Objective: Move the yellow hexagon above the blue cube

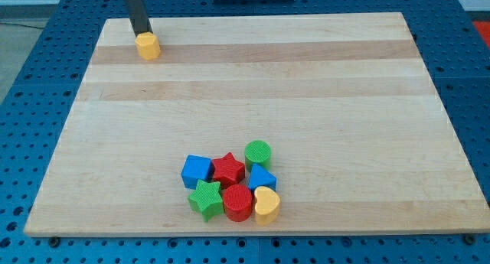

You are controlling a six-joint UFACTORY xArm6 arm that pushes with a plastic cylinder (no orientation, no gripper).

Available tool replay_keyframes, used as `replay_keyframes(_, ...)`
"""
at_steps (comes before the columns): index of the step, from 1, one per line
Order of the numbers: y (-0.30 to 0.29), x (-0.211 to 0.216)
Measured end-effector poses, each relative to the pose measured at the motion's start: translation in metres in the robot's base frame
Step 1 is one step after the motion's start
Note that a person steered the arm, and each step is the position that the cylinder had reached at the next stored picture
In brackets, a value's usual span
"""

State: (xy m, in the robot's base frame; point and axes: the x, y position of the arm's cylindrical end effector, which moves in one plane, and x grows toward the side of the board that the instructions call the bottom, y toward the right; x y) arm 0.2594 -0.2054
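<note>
Yellow hexagon (148,46) sits at the far left corner of the desk (306,80), and my tip (142,35) stands just behind it, on its far side and touching or very nearly so. I carry no fingers at all, only this straight rod, so nothing is apart, together or clamped on anything; pushing is all I can do.

The blue cube (197,171) lies well apart from the hexagon, at the near edge of the desk, on the left flank of a tight cluster. Packed against it are a red star (228,169), a green star (206,199), a red cylinder (237,202), a yellow heart (266,204), a second blue block (262,178) whose shape I cannot make out for certain, and a green cylinder (258,152) at the far side of the group.

What the coming move turns on is this: the goal spot, just beyond the cube's far side, lies toward the near edge and a little to the right of the hexagon. My tip stands on the hexagon's far side, slightly left of its middle, which I judge to be about the right face to push from. A stroke toward the near edge, leaning right, should carry it most of the way. I would stop short of the cube, so that the hexagon does not knock into the cluster and shift it
</note>
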Motion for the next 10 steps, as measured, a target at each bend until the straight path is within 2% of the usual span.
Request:
replay_keyframes(3, 0.046, 0.101)
replay_keyframes(6, 0.045, 0.179)
replay_keyframes(7, 0.026, 0.188)
replay_keyframes(9, 0.012, 0.234)
replay_keyframes(10, 0.017, 0.235)
